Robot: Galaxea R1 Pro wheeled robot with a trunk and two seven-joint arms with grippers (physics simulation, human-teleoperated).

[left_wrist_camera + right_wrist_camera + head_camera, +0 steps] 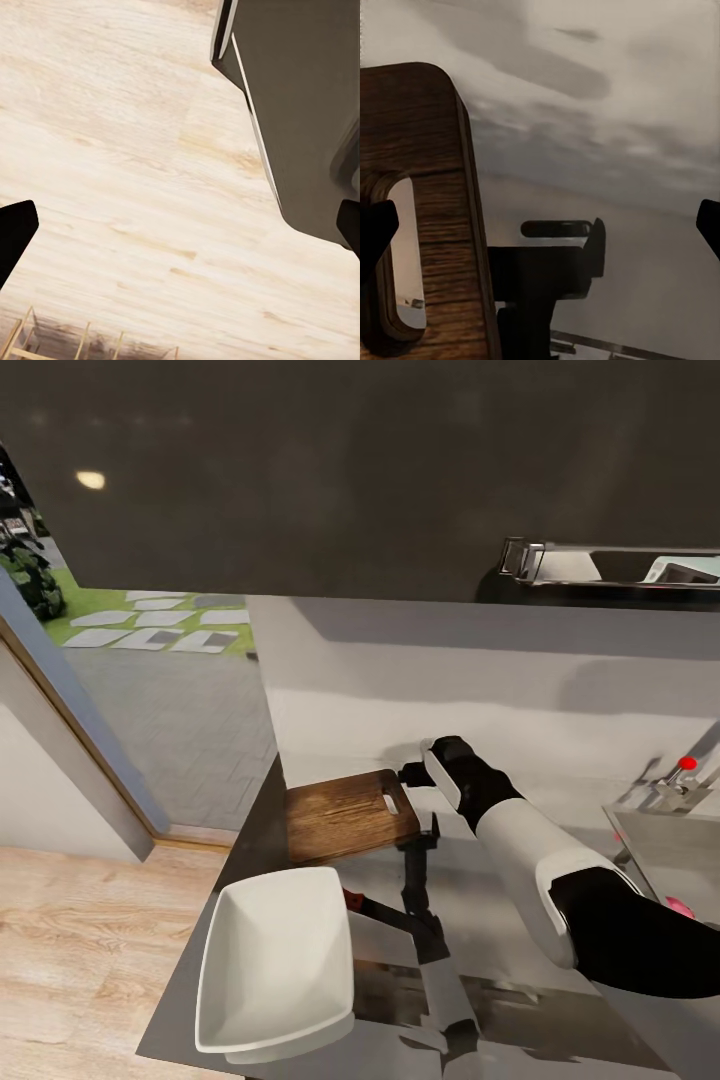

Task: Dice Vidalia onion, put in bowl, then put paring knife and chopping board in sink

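Chopping board point(345, 815): frame centre on the counter point(480, 920), slot end toward right gripper point(412, 774) | bowl point(275, 957): lower left, just before the board | right jaws: spread wide, empty, at board's slot end | left gripper point(180, 232): jaws parted, empty, over wooden floor point(112, 150)

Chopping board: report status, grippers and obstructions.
Right gripper open at board slot end, not gripping. Left gripper open over floor. Bowl beside board; knife handle behind bowl.

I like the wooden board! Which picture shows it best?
The head view: the whole chopping board lies on the countertop behind the bowl. The right wrist view shows just its slotted handle end, close up. The left wrist view faces the floor.
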